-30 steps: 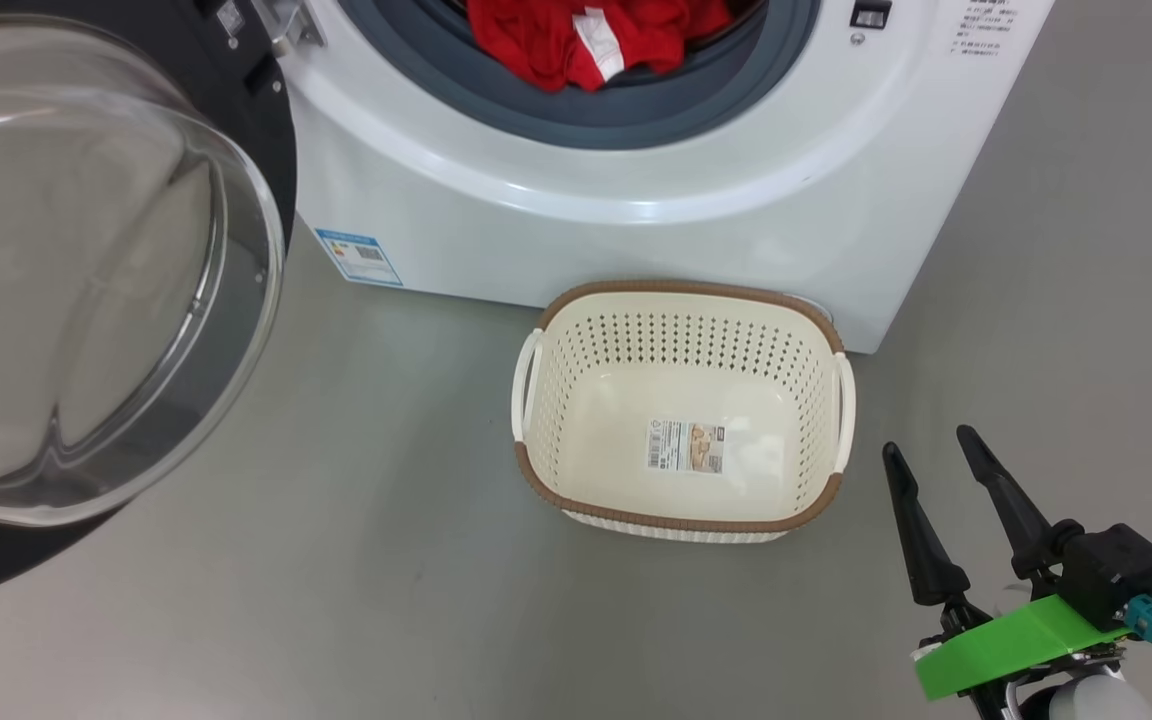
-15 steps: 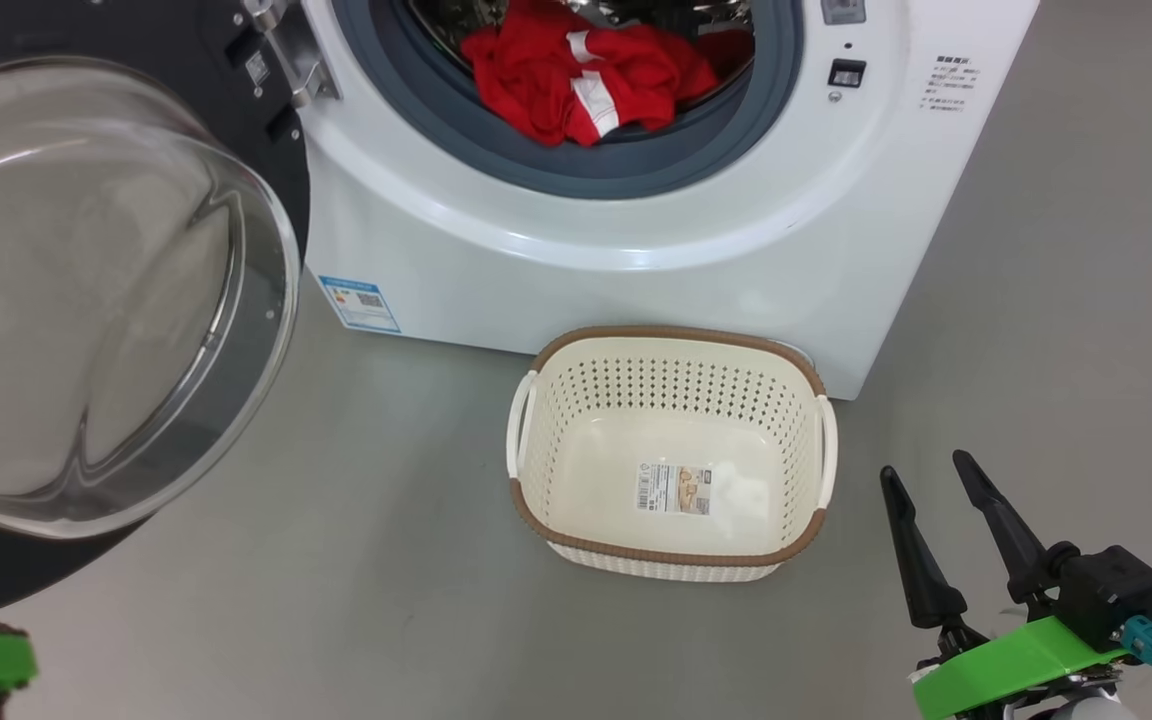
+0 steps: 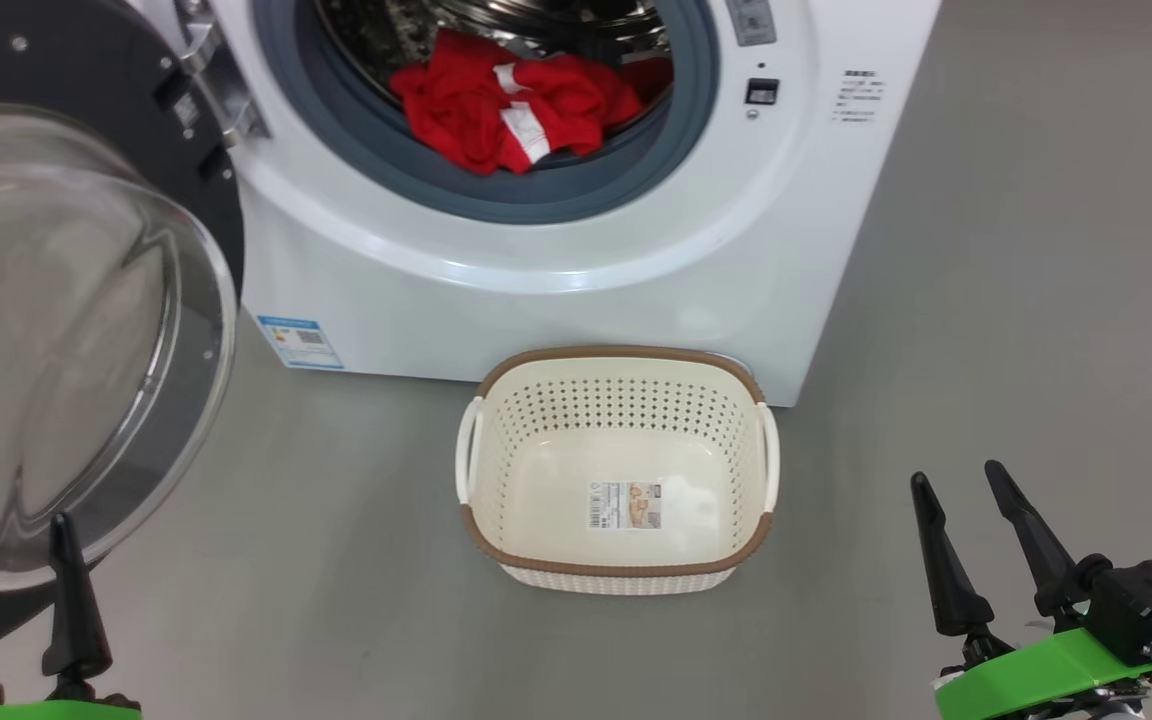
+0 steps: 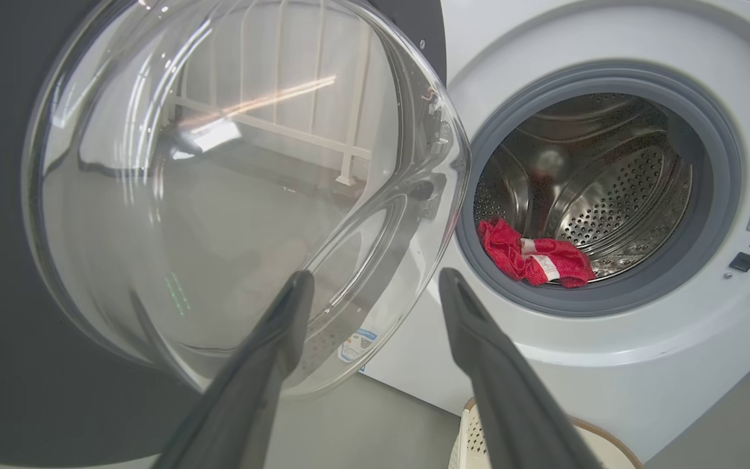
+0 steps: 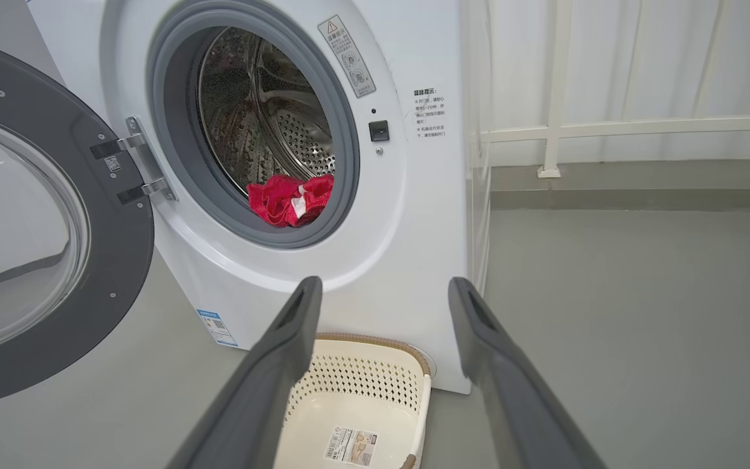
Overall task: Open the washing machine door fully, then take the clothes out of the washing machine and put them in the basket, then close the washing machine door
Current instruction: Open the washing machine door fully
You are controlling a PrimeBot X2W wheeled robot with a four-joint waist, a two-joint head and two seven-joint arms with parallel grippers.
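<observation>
Hovering spread and empty, the left gripper (image 3: 21, 535) and right gripper (image 3: 956, 476) faced the open washing machine door (image 3: 66, 320); reaching the clothes (image 3: 506, 110), ahead and above, seemed the next step.

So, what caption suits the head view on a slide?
The washing machine door stands open, red clothes in the drum, empty basket in front, left gripper and right gripper open.

Grey floor (image 3: 1036, 250), white railing (image 5: 642, 126)
</observation>
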